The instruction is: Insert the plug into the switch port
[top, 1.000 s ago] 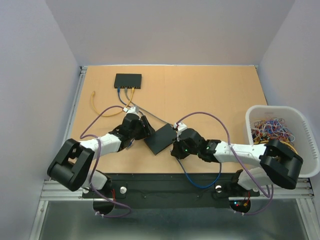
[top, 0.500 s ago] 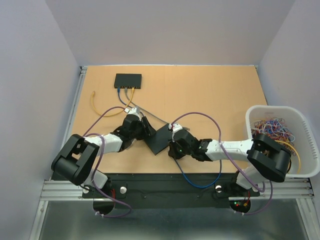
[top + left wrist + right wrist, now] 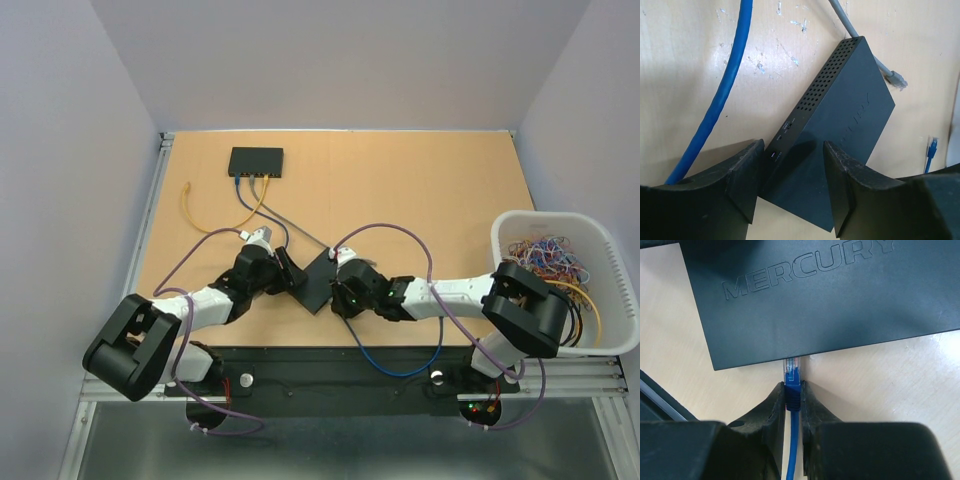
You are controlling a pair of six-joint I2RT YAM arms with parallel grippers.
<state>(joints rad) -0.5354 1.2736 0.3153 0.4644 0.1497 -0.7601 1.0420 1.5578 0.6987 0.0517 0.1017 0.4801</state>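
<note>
- Blue plug (image 3: 792,376) is pinched between the closed-in fingers of the right gripper (image 3: 792,389); its cable (image 3: 791,455) runs back between them.
- Black switch (image 3: 815,300) lies directly ahead of those fingers. The plug tip meets its near edge, long axis square to that face.
- The port is hidden under the edge, so alignment cannot be confirmed.
- Left gripper (image 3: 792,167): fingers spread astride the switch's end corner; contact not discernible.
- Judgement: the right arm is placed to push straight forward.
</note>
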